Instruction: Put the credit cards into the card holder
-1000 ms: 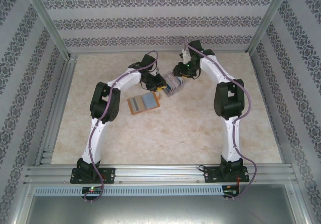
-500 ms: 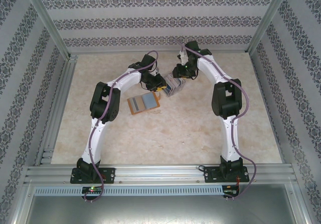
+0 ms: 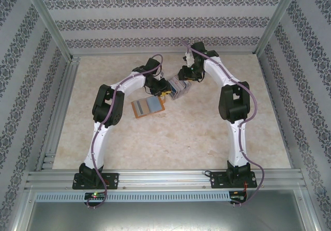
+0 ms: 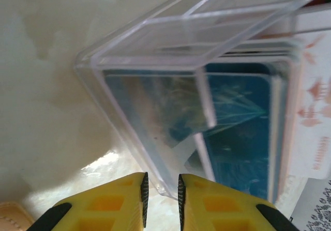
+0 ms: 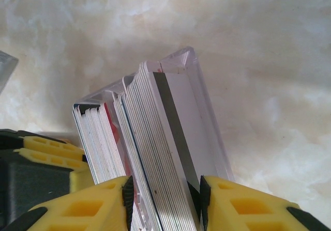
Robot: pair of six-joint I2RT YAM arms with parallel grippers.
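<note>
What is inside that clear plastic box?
The box holds cards packed in two bunches; the right gripper is closing on the thicker bunch. Their number and the box's floor are covered.

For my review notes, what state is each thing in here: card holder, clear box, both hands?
card holder: lying open flat, grey card on it.
clear box: packed with credit cards standing on edge.
left hand: part open at the clear box's wall.
right hand: closing on a stack of those credit cards.
</note>
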